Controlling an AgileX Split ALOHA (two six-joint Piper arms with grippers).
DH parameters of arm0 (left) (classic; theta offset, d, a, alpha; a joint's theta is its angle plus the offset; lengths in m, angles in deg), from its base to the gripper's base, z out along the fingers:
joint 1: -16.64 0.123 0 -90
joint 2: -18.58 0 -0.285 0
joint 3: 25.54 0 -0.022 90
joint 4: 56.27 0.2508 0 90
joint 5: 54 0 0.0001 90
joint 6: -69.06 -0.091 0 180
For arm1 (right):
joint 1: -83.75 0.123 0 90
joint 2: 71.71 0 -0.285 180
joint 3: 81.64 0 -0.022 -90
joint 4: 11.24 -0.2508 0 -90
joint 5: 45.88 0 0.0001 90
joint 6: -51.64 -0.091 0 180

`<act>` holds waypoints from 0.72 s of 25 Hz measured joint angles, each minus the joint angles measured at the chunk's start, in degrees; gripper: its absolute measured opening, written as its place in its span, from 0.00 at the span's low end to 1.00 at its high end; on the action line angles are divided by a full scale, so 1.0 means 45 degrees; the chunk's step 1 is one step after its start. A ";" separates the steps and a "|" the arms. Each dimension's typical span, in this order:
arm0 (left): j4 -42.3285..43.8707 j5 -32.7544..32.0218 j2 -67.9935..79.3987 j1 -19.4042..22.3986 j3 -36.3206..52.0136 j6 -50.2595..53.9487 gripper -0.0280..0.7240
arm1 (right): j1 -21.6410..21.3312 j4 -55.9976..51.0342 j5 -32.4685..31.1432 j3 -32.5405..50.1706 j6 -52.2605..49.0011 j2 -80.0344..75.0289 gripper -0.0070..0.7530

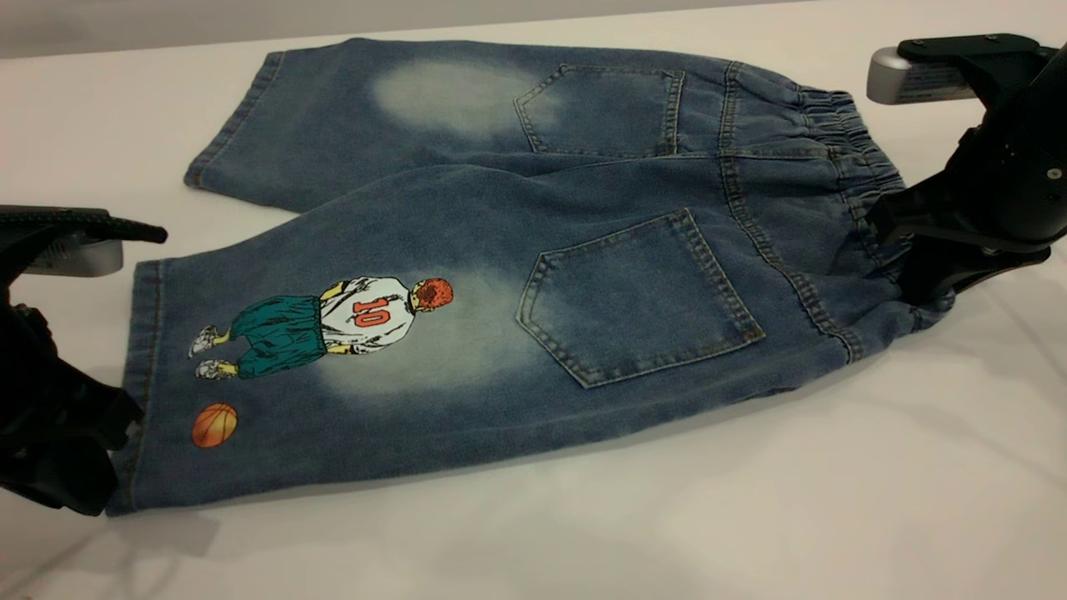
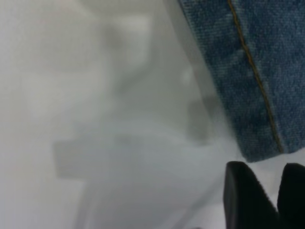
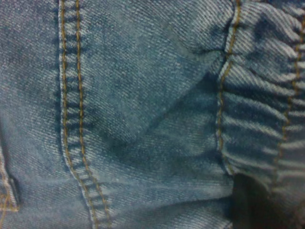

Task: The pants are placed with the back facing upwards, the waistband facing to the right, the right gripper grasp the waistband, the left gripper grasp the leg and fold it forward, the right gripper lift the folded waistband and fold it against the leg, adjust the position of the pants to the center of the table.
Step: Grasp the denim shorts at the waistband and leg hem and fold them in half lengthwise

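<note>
Shorts lie flat, back up, across tabletop, waistband toward right edge. Our right claw pinches waistband. Our left claw at printed leg hem; not gripping it. No fold made; both folds, centring left.

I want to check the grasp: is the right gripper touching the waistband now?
Touching. In the exterior view the right gripper presses into the bunched waistband; no gap shows.
</note>
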 joint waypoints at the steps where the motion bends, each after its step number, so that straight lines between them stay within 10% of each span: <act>1: 0.0054 0.0000 0.0000 0.0000 0.0000 0.0000 0.25 | 0.0000 0.0000 0.0009 0.0000 0.0000 0.0000 0.06; 7: 0.0082 -0.0015 -0.0014 0.0000 -0.0012 -0.0490 0.05 | 0.0000 0.0027 -0.0070 0.0000 0.0011 0.0000 0.06; 18: 0.0403 -0.0014 -0.0947 0.0000 -0.0054 -0.0490 0.11 | 0.0000 -0.0090 -0.0183 -0.0010 0.0023 -0.0005 0.06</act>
